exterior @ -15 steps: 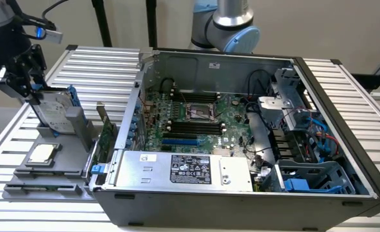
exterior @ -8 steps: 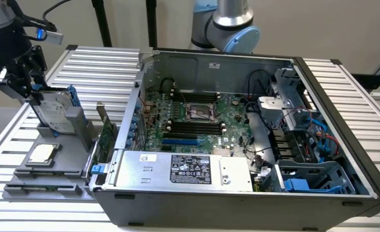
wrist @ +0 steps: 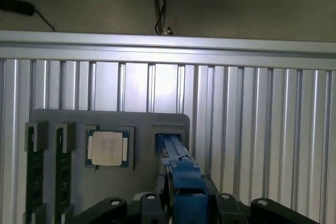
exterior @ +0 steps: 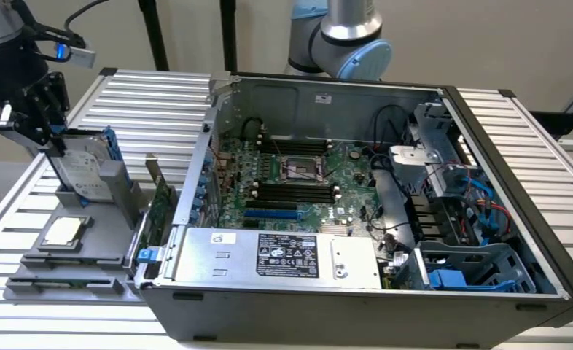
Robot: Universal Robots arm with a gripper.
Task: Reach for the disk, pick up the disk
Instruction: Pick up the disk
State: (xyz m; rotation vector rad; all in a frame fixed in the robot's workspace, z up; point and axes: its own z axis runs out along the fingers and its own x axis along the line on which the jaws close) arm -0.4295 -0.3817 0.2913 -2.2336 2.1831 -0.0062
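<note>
1. reaching over the exterior view's left end of the worktop (exterior: 150, 95), i hold my pincer (exterior: 45, 138) at the top edge of the disk (exterior: 84, 173), well apart from the open computer case (exterior: 364, 306).
2. the disk stands on edge, leaning a little, in a slot of the grey holder (exterior: 102, 251), which offers its upper edge to a grasp from above.
3. in the wrist view its blue rail (wrist: 181, 174) runs between my pincer's two sides, so i am lined up with it; whether i am clamped on it or merely straddling it, i cannot tell.
4. the square chip (exterior: 63, 232) lies flat in its own pocket beside that slot, and i judge my line stays off it.
</note>
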